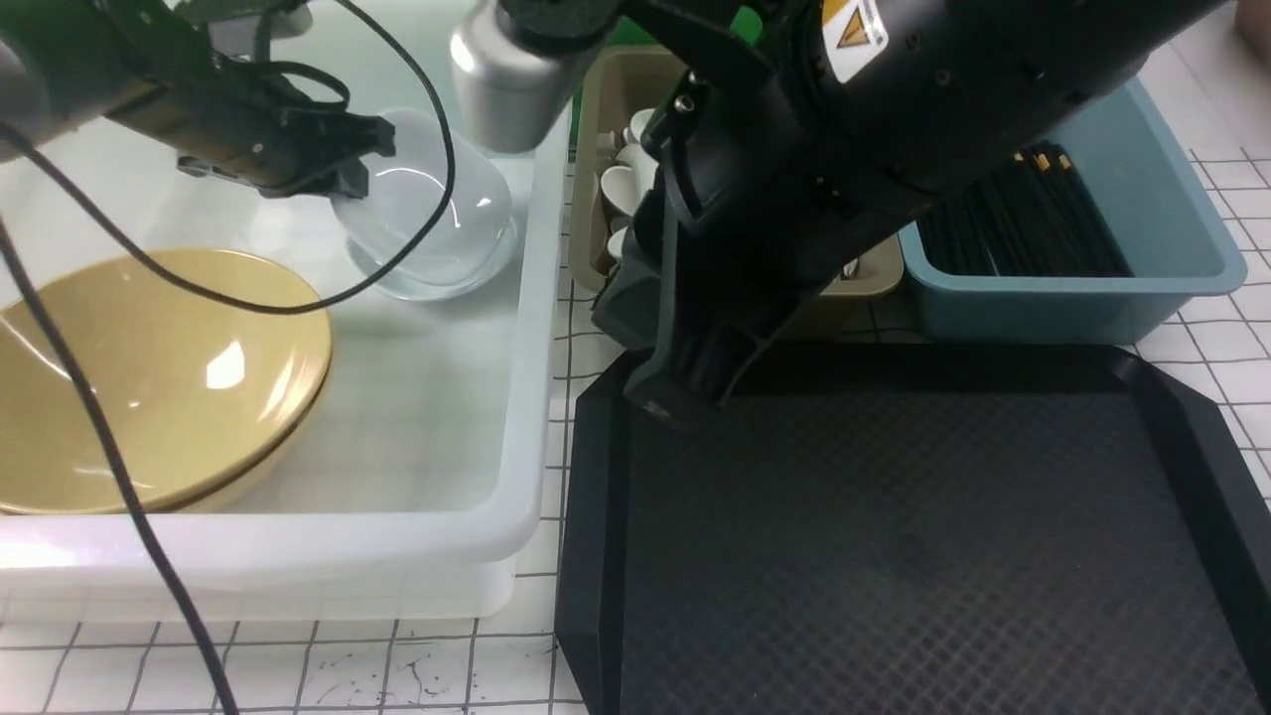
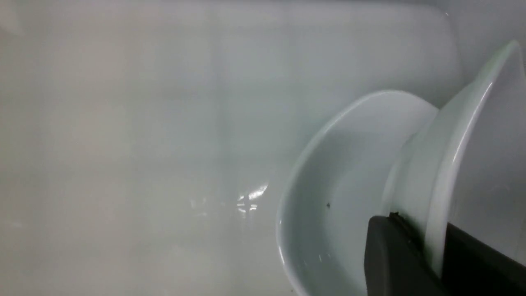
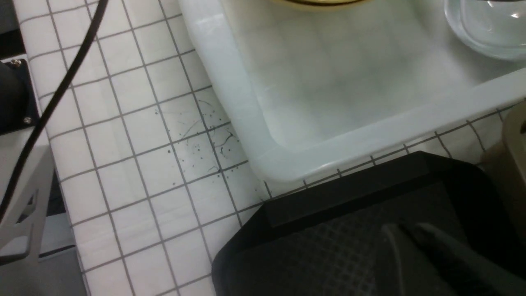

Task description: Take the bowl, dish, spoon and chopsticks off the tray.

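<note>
1. The yellow bowl (image 1: 169, 377) lies tilted in the white tub (image 1: 536, 328). It is well to the left of the left jaws and nearer the robot. A black cable (image 1: 89, 417) hangs across the front of it.
2. The left arm (image 1: 248, 139) reaches over the same tub. Its jaws are clamped on the rim of a small white dish (image 2: 456, 156), one dark finger (image 2: 394, 259) on either face, and the dish is held steeply on edge.
3. Directly below the left jaws, a second white dish (image 2: 328, 205) rests on the tub floor. The held dish hangs over its hollow, but I cannot tell whether the two touch. A loop of cable crosses in front of both in the front view.
4. The tub's right-hand wall stands between the left jaws and the right jaws.
5. Just beyond the right jaws stands an olive tub (image 1: 596, 149) holding white spoons (image 1: 621, 184). The right arm (image 1: 894, 89) hides most of it.
6. The right jaws are closed together, their tips hovering over the far left corner of the tray (image 1: 894, 546). They are blurred in the wrist view.
7. The black tray spreads from under the right jaws towards the robot and to the right. It lies flat on the gridded worktop (image 1: 397, 665), near the white tub.
8. To the right of the right jaws and farther back, a blue tub (image 1: 1172, 199) holds black chopsticks (image 1: 1023, 218), gold bands at their far ends. The arm covers the tub's left part.
</note>
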Motion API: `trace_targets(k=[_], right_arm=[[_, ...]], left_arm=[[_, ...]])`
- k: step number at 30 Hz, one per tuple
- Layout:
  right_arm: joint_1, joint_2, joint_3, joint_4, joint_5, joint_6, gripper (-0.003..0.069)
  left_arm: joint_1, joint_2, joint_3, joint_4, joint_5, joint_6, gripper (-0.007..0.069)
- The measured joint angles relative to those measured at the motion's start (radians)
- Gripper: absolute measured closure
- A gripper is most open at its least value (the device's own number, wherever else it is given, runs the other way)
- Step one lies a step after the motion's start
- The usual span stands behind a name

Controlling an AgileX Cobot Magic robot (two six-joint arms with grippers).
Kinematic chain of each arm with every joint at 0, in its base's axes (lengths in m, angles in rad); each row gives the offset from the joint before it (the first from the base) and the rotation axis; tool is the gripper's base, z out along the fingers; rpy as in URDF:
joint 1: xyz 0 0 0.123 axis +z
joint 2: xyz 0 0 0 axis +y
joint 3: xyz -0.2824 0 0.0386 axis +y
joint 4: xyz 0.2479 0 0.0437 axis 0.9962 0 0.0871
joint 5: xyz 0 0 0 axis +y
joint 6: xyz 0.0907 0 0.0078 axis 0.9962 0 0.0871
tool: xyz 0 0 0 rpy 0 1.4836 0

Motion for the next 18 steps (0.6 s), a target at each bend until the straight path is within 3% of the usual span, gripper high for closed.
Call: trace_targets(k=[6, 8, 9, 12, 18], right_arm=[[0.001, 0.0, 0.0, -0.014, 0.013, 0.01, 0.0596], [0.001, 0.0, 0.0, -0.014, 0.014, 0.013, 0.0596], [0.001, 0.0, 0.0, -0.014, 0.014, 0.013, 0.0596], [0.001, 0.0, 0.0, -0.015, 0.036, 0.014, 0.0594], [0.001, 0.0, 0.0, -0.028, 0.07, 0.02, 0.0594]], left_arm=[[0.0, 0.044, -0.041, -0.004, 0.004, 0.035, 0.0554], [0.0, 0.052, -0.045, 0.0, 0.015, 0.069, 0.0466], [0.0, 0.052, -0.045, 0.001, 0.017, 0.072, 0.0459], [-0.001, 0.061, -0.048, 0.03, 0.041, 0.109, 0.0283], [-0.001, 0.046, -0.12, 0.097, 0.157, 0.1, 0.0111]])
